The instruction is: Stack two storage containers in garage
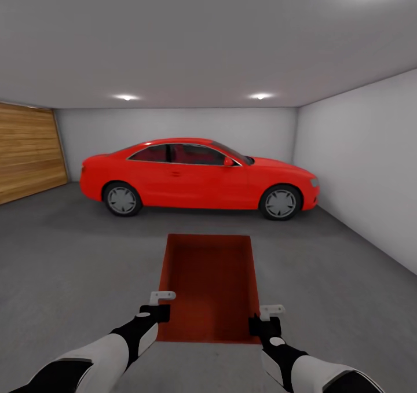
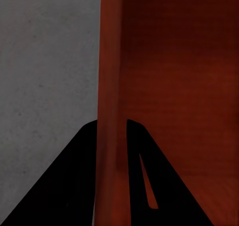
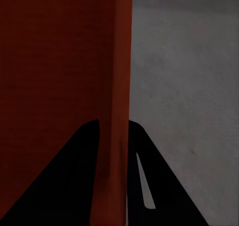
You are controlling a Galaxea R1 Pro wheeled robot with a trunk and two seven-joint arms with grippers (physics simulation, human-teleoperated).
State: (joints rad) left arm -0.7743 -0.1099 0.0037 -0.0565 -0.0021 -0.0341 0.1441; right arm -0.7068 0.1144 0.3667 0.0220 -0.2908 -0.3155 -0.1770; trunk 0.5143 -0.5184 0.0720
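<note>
We are in the garage with one storage container carried above the dark grey floor (the red car ahead), left hand and right hand each clamped on a side wall; setting down and stacking remain.

Orange-red storage container, rectangular, open-topped, upright, empty, long axis pointing away toward the car, above dark grey garage floor

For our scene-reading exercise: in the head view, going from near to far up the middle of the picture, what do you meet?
Left gripper and right gripper → container held by its side walls → bare grey floor → red car → white back wall.
</note>
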